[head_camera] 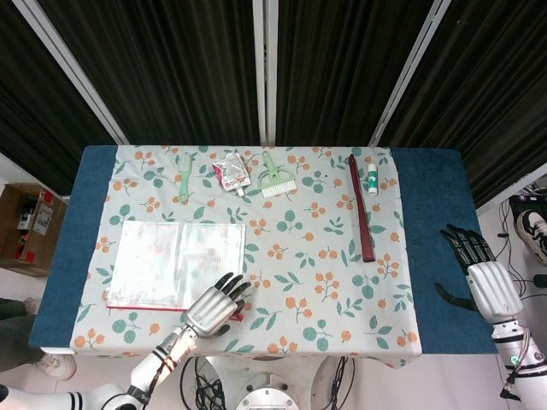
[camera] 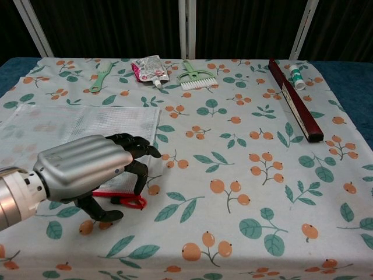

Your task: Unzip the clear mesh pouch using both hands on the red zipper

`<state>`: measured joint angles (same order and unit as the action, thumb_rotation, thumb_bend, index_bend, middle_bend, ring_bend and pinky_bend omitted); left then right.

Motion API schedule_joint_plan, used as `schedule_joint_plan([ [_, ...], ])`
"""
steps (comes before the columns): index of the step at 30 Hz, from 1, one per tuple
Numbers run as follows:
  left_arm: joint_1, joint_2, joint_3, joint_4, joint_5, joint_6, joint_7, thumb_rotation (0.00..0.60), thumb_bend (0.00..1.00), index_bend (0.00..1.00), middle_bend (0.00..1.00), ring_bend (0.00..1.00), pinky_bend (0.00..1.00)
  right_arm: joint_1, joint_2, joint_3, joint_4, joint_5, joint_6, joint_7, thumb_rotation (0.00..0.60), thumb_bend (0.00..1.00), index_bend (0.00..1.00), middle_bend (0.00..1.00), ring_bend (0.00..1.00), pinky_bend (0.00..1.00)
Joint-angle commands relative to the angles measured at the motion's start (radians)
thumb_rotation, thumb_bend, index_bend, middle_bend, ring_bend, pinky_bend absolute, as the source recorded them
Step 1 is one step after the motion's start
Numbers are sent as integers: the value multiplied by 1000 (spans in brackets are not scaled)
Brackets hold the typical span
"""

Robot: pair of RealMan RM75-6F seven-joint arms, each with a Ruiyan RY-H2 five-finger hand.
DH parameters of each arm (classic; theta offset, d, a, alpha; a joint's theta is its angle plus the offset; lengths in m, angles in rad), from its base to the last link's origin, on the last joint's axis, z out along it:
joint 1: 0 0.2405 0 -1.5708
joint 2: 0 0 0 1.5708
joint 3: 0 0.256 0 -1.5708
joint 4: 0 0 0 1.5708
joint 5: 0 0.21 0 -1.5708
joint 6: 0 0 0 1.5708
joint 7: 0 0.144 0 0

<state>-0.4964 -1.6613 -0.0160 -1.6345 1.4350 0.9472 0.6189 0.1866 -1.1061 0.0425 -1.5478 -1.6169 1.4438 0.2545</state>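
Note:
The clear mesh pouch (head_camera: pixel 175 260) lies flat on the left of the floral cloth, with its red zipper (head_camera: pixel 141 306) along the near edge. In the chest view the zipper's red pull (camera: pixel 133 202) lies just past the near right corner of the pouch (camera: pixel 81 125). My left hand (head_camera: pixel 214 308) hovers over that corner with its fingers apart and holds nothing. The left hand's (camera: pixel 87 172) thumb sits close beside the pull. My right hand (head_camera: pixel 479 275) is far off at the table's right edge, fingers spread and empty; the chest view does not show it.
Along the far edge lie a green comb (head_camera: pixel 184 177), a foil sachet (head_camera: pixel 231 171), a green brush (head_camera: pixel 275 178) and a small tube (head_camera: pixel 373 178). A long dark red bar (head_camera: pixel 361 209) lies lengthwise on the right. Blue table edges (head_camera: pixel 432 248) flank the cloth.

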Motion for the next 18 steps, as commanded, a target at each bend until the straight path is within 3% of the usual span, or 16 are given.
schedule_joint_plan([
  [1, 0, -12, 3, 12, -15, 9, 5, 600, 227, 483, 103, 8, 84, 0, 0, -1, 0, 0, 0, 0, 600, 176, 0, 0, 0, 0],
  [18, -12, -42, 22, 43, -47, 42, 9, 600, 284, 518, 103, 9, 84, 0, -1, -3, 5, 4, 2, 4, 600, 177, 0, 0, 0, 0],
])
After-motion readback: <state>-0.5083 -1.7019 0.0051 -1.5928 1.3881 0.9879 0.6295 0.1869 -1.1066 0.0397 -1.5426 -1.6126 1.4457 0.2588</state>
